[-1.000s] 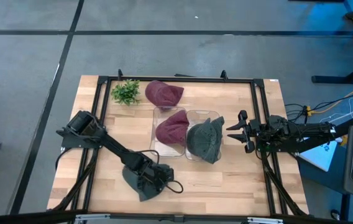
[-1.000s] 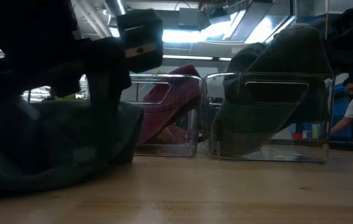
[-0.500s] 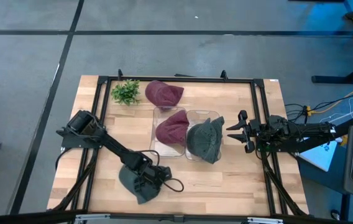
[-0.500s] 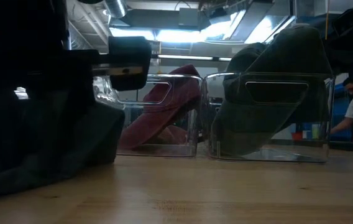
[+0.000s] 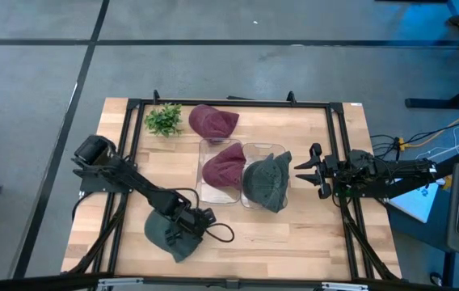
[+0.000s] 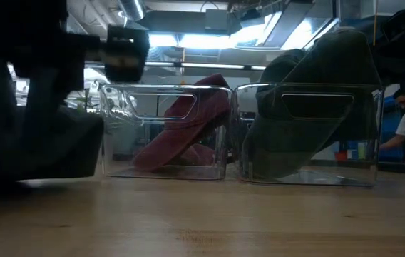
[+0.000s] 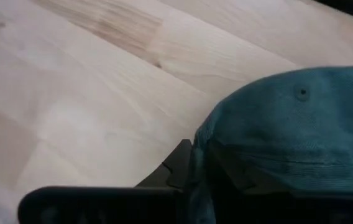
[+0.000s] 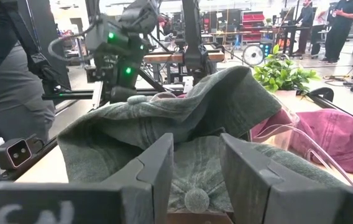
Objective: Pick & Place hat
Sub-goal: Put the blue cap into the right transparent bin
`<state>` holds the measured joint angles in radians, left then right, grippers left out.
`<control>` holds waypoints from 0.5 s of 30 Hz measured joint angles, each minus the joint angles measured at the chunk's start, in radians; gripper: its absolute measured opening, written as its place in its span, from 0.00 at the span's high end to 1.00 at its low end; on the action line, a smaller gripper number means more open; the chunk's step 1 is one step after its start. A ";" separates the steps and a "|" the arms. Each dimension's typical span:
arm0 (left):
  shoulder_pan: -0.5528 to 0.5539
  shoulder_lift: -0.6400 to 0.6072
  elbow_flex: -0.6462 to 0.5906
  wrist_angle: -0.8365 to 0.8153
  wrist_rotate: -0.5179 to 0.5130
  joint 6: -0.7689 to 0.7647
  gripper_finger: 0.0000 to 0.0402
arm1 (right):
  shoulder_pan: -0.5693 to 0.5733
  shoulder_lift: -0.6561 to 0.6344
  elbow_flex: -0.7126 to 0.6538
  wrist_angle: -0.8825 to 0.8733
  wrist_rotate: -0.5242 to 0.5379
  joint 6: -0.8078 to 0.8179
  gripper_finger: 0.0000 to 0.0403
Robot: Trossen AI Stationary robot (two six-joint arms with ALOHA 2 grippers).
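While my left hand [image 5: 183,229] sits closed on the green cap [image 5: 163,234] low at the desk's [image 5: 294,234] near edge, I fear the fabric slipping free on lifting; my right hand [image 5: 309,170] waits open beside the bins.

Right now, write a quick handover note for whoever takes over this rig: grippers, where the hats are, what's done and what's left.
Left gripper: shut on the loose green hat, near the table's front edge.
Right gripper: open, waiting at the right side, beside the bins.
Done: a maroon hat sits in the left clear bin; another green hat is draped over the right clear bin.
Left: place the held green hat; a second maroon hat lies on the table beside the plant sprig.
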<state>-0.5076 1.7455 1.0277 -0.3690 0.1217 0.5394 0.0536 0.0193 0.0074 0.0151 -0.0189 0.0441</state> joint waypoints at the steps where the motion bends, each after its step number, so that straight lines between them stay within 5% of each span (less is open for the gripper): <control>1: 0.000 -0.014 0.000 -0.010 -0.003 -0.006 0.93 | 0.000 0.000 0.000 0.000 0.000 0.000 0.67; 15: -0.003 -0.306 0.002 -0.112 -0.063 -0.134 0.93 | 0.000 0.000 0.000 0.000 0.000 0.000 0.67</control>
<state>-0.5106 1.4399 1.0302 -0.4811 0.0588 0.4052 0.0540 0.0192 0.0074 0.0150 -0.0189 0.0444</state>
